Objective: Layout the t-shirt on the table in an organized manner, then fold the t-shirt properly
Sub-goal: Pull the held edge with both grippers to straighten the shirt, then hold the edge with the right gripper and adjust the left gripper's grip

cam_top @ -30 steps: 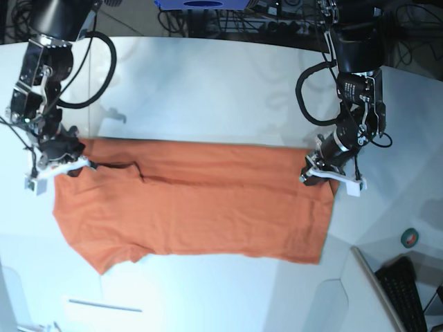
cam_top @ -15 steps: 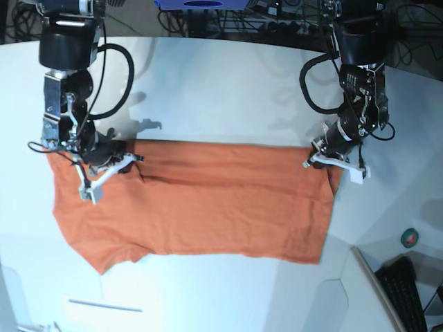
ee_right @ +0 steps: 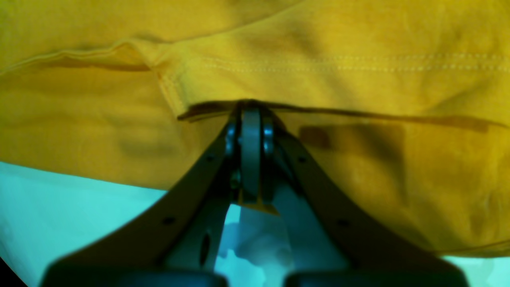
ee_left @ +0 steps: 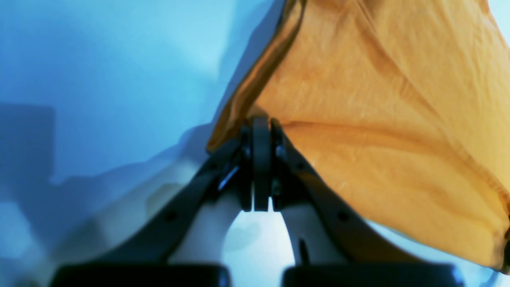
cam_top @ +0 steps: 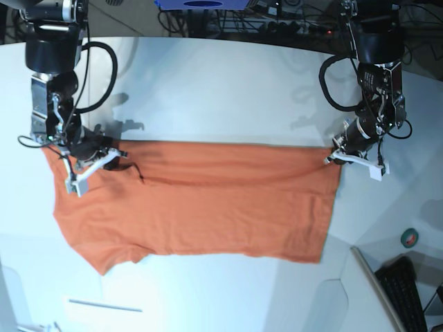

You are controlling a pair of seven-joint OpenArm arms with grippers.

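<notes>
The orange t-shirt (cam_top: pixel 208 204) lies spread across the white table (cam_top: pixel 221 90), its top edge pulled almost straight between my two grippers. At the shirt's upper right corner in the base view, my left gripper (cam_top: pixel 335 156) is shut on the cloth; the left wrist view shows the jaws pinching the shirt's edge (ee_left: pixel 261 121), with fabric (ee_left: pixel 378 119) rising to the right. My right gripper (cam_top: pixel 118 153) is shut on the shirt's upper left, near a sleeve. In the right wrist view its jaws (ee_right: pixel 250 107) clamp a fold below a stitched hem (ee_right: pixel 318 65).
A green tape roll (cam_top: pixel 410 238) and a black keyboard (cam_top: pixel 408 290) sit at the lower right, on the table. Cables and a blue object (cam_top: pixel 204 4) run along the back. A pale strip (cam_top: pixel 104 304) lies near the front left.
My left gripper has drawn the shirt's corner rightward and a little back, tightening the top edge. My right gripper has shifted inward along the shirt's upper left, keeping hold of the cloth.
</notes>
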